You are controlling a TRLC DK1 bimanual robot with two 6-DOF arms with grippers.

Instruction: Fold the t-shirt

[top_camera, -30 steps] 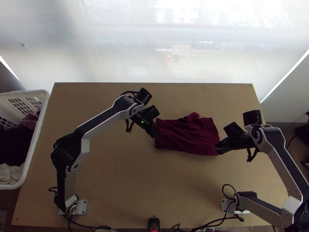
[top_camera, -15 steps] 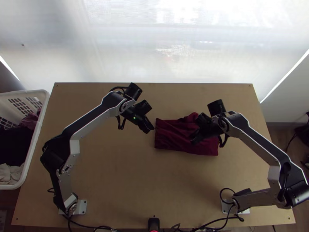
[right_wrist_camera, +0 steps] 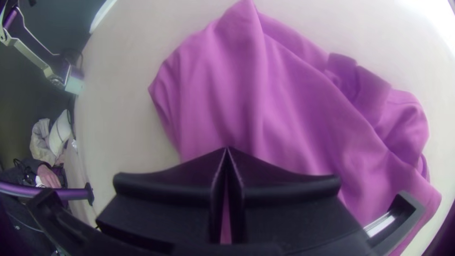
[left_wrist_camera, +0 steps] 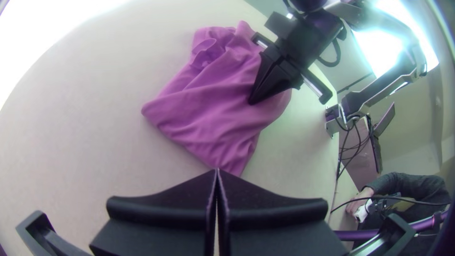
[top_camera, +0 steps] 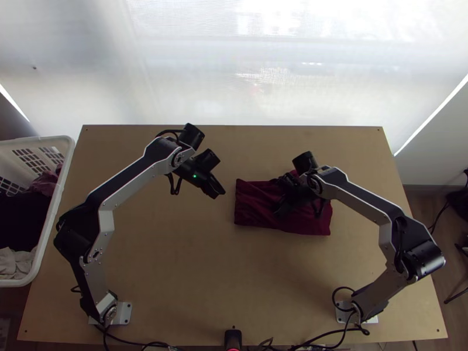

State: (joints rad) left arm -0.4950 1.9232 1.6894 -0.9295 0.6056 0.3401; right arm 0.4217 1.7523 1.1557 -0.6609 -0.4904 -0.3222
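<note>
The dark red t-shirt point(top_camera: 251, 205) lies folded into a rough rectangle right of the table's middle, with a bunched part at its far edge. My left gripper point(top_camera: 219, 193) is over bare wood left of the shirt, apart from it. My right gripper point(top_camera: 278, 212) is above the middle of the shirt, covering part of it. The left wrist view has the left gripper point(left_wrist_camera: 217, 171) shut with nothing in it, and the shirt point(left_wrist_camera: 204, 114) beyond its tips. Over the shirt point(right_wrist_camera: 284, 109) in the right wrist view, the right gripper point(right_wrist_camera: 227, 149) is shut; no cloth is seen pinched.
A white laundry basket point(top_camera: 51, 221) with clothes stands at the table's left side. The wooden table point(top_camera: 193, 263) has cables point(top_camera: 140, 344) and a small black device point(top_camera: 233, 339) along its near edge. A person's hand point(left_wrist_camera: 359, 201) is at the side of the left wrist view.
The right gripper has moved left from the shirt's right edge to over its middle. The left gripper has drawn away to the left from the shirt's left edge. The shirt has kept its place.
</note>
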